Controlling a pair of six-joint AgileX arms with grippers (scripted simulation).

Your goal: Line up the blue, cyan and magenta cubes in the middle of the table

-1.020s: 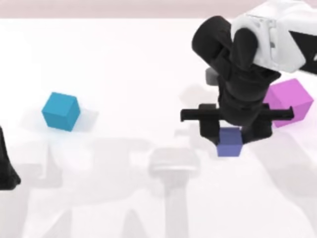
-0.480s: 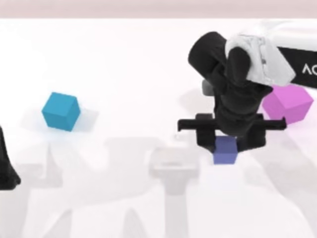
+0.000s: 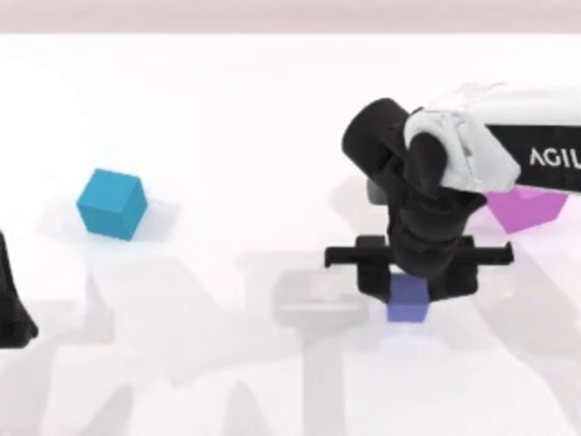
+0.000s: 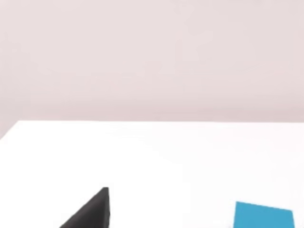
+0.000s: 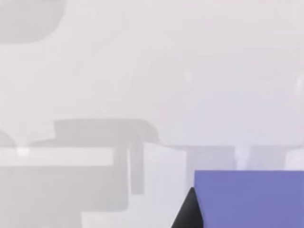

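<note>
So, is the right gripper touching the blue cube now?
Touching. In the right wrist view, a dark finger tip lies against the blue cube; the top view shows the right gripper straddling it.

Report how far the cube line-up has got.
Done: nothing lined up yet. In hand: the right end effector is shut on the blue cube, right of centre. Left: the cyan cube sits far left, the magenta cube far right; the left end effector is parked at the left edge.

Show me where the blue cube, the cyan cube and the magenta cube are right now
blue cube [image 3: 407, 301]: top view, on its top face, just below the right gripper.
cyan cube [image 3: 109, 201]: top view, on its top face, at the table's left.
magenta cube [image 3: 526, 206]: top view, on the visible part beneath the right arm.
</note>
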